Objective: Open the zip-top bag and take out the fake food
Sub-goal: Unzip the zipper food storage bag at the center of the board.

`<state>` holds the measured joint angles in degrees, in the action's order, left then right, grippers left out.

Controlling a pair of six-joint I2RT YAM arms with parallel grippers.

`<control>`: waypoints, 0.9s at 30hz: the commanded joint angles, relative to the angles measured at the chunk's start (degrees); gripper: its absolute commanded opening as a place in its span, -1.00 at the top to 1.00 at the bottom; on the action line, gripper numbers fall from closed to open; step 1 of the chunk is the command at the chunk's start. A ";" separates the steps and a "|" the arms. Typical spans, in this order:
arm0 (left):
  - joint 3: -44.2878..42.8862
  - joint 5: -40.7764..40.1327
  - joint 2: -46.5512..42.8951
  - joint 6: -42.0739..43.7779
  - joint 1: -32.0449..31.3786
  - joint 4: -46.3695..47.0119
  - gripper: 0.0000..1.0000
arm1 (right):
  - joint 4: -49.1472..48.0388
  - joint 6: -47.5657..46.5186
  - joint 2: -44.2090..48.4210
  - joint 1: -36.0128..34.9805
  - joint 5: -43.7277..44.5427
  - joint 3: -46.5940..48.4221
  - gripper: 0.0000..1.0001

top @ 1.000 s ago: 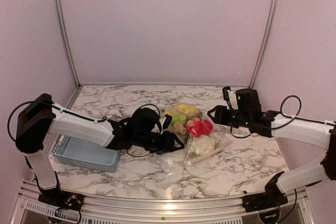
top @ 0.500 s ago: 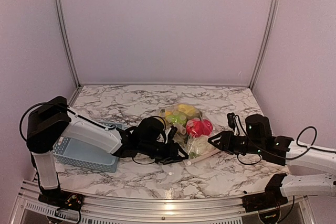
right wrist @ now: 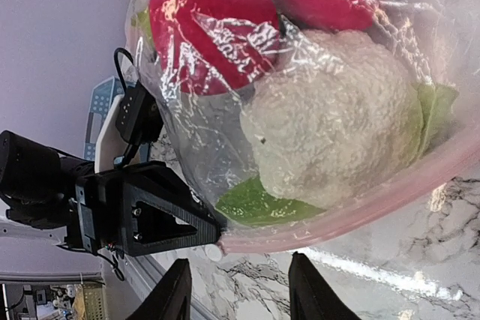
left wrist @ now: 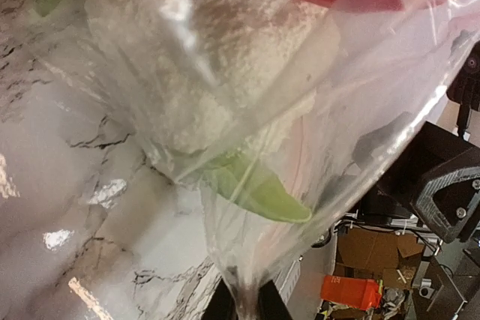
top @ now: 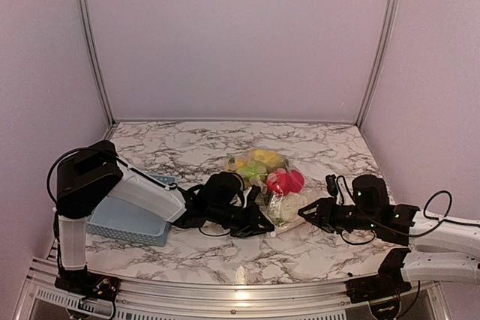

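The clear zip-top bag (top: 274, 187) lies on the marble mid-table, full of fake food: yellow fruit (top: 262, 157), a green piece (top: 252, 170), red apples (top: 285, 180) and a pale cabbage (top: 286, 204). My left gripper (top: 262, 224) is shut on the bag's near left corner; in the left wrist view its tips (left wrist: 244, 306) pinch the plastic below the cabbage (left wrist: 217, 73). My right gripper (top: 307, 213) is open, low at the bag's near right edge. In the right wrist view the right gripper (right wrist: 240, 290) is just short of the pink zip strip (right wrist: 360, 207) and its white slider (right wrist: 212, 252).
A light blue lattice basket (top: 124, 220) stands at the near left, partly under my left arm. The table's near edge rail (top: 240, 290) runs across a strip of marble from both grippers. My left gripper's black body (right wrist: 142, 215) shows in the right wrist view, next to the zip end.
My right arm has dropped low and come in to the bag's near edge. My left gripper has slid right along the bag to its near corner.
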<state>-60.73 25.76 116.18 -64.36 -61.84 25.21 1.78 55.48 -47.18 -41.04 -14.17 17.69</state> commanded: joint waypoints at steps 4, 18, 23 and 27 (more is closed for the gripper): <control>-7.17 1.41 5.15 -1.18 0.24 2.53 1.00 | -4.55 1.43 -1.83 -0.62 -0.09 -0.33 0.15; -13.99 5.13 10.12 -6.68 2.72 8.62 1.00 | -10.42 6.41 -4.99 -0.57 -1.26 -1.58 0.16; -13.36 6.44 11.42 -12.70 3.35 16.03 1.00 | -12.41 8.51 -4.86 -0.56 -2.06 -3.01 0.19; -13.43 6.46 11.95 -15.20 3.40 18.71 1.00 | -14.70 10.21 -5.10 -0.62 -2.86 -3.98 0.25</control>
<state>-73.91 31.57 126.48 -75.57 -59.00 37.65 -8.93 63.05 -52.23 -41.04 -15.73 14.33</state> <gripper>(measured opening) 0.007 0.383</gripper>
